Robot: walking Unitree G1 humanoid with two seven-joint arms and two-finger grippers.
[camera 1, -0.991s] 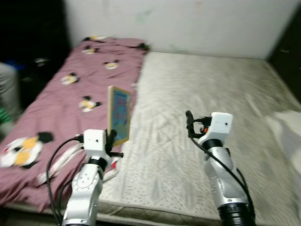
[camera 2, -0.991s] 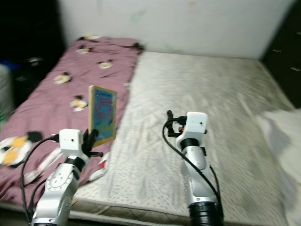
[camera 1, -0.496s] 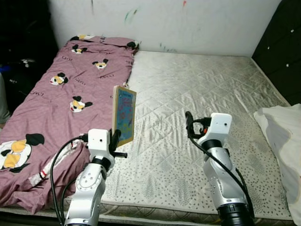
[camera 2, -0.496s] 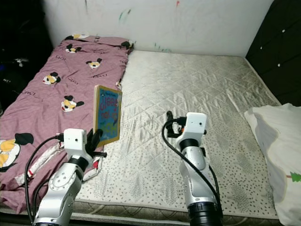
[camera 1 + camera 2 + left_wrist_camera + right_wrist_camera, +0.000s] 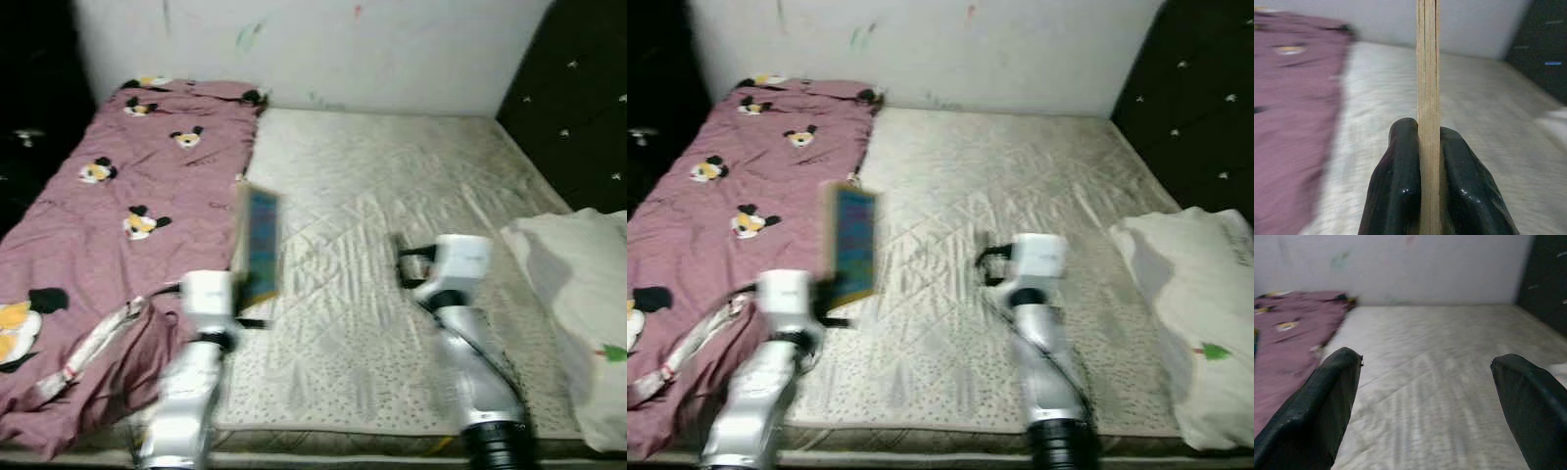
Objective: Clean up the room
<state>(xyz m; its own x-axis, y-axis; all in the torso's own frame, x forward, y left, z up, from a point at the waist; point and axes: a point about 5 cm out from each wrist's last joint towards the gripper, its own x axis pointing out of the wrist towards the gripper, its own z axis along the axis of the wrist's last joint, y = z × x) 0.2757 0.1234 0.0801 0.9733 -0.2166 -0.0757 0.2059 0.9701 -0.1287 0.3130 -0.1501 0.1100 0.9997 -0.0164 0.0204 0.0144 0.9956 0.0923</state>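
The left gripper (image 5: pixel 1427 161) has its fingers pinching a thin board book (image 5: pixel 259 247) upright above the mattress (image 5: pixel 392 196), the right gripper (image 5: pixel 1425 396) spread and empty (putting it away remains).

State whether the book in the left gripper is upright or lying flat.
Upright: the book stands on edge above the mattress, clamped in the left gripper.

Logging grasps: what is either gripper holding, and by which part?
The left gripper clamps an upright board book by its near side edge. The right gripper is open, holding nothing.
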